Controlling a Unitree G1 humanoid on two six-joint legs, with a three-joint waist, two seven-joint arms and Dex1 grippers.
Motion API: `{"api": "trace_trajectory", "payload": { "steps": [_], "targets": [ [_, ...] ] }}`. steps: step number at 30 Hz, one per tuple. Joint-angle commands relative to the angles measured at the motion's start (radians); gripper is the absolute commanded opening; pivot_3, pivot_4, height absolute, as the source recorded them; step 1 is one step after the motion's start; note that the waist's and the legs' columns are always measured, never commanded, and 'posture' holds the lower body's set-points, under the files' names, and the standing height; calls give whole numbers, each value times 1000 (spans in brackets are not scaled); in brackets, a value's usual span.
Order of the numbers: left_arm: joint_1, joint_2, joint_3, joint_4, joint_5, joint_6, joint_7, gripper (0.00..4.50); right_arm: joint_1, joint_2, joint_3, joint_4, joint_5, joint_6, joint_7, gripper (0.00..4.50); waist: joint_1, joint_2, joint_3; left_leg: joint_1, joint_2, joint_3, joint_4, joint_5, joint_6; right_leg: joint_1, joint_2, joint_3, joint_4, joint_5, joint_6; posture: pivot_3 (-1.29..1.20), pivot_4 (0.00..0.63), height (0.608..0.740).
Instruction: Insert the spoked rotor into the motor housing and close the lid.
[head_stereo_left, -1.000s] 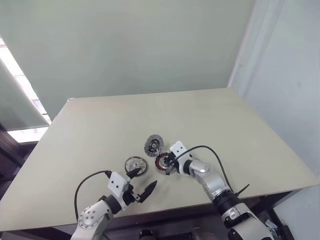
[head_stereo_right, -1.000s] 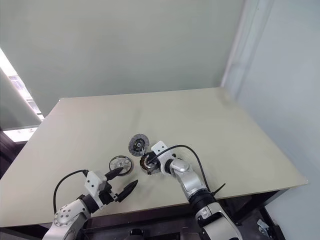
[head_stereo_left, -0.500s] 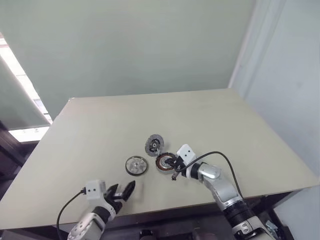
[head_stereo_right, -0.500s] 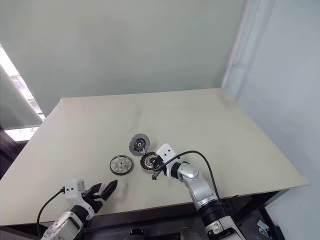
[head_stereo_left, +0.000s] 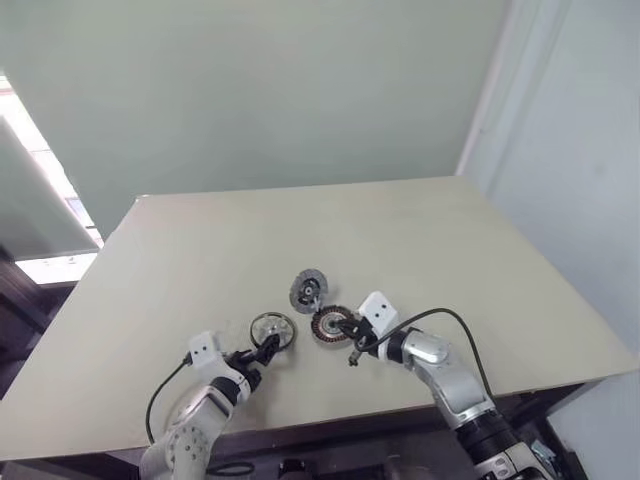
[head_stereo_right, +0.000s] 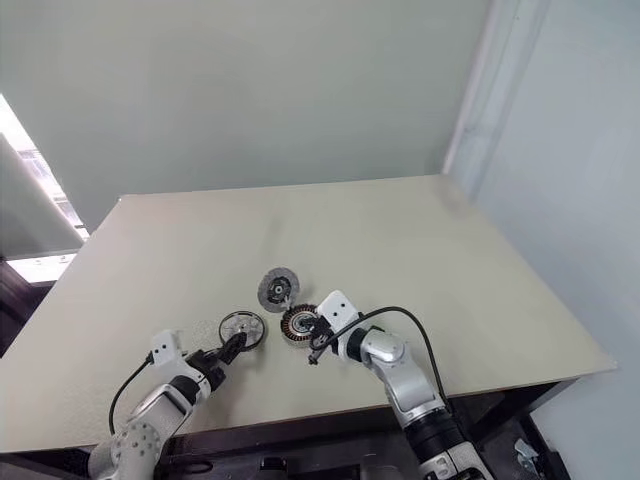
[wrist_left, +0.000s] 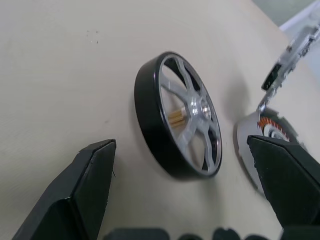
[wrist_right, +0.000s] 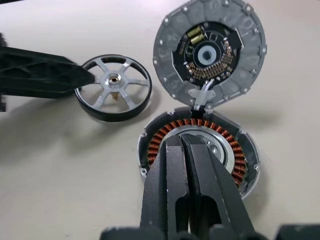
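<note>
Spoked rotor (wrist_left: 182, 117) lying flat on the bench (head_stereo_left: 420, 240), centre frame, between the spread fingers of the nearer left claw (head_stereo_left: 263, 349), not yet gripped. Right claw (wrist_right: 192, 165) pinched shut, empty, over the motor housing (wrist_right: 200, 150), lid (wrist_right: 210, 52) hinged open beyond

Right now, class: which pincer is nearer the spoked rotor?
Left. The left pincer is open, its fingers flanking the spoked rotor; the right pincer is shut over the motor housing beside it.
</note>
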Motion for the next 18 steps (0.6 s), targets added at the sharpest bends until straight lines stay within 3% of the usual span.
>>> {"api": "trace_trajectory", "payload": {
  "steps": [1,5,6,9,14,18],
  "targets": [
    [-39,-11,-2,37,8,8,9,4500,-3,-3,-4,-58,16,0,-3,29,3,0,0,0,0,0,0,0,0,0,0,0,0,0,0,0,0,740],
    [-103,-15,-11,106,22,42,32,4500,9,-10,-7,-75,18,5,-6,29,7,1,0,1,-1,-1,2,1,-1,2,0,0,0,0,0,0,0,740],
    [-113,-15,-12,118,26,46,35,4320,10,-11,-7,-77,18,5,-7,4,7,1,0,1,-1,-1,2,1,-1,2,0,0,0,0,0,0,0,740],
    [-134,-12,-14,144,39,68,48,3602,14,-14,-8,-85,19,7,-8,0,6,1,-1,1,-1,-2,2,1,-2,2,0,0,0,0,0,0,0,740],
    [-157,-14,2,176,50,105,70,1847,20,-21,-11,-102,22,11,-9,0,7,1,-2,0,-4,-5,1,1,-2,3,0,0,0,0,0,0,0,740],
    [-156,-20,15,179,49,109,68,1181,21,-27,-12,-105,24,9,-10,0,6,0,-3,1,-4,-5,1,1,-2,3,0,0,0,0,0,0,0,740]
  ]
}}
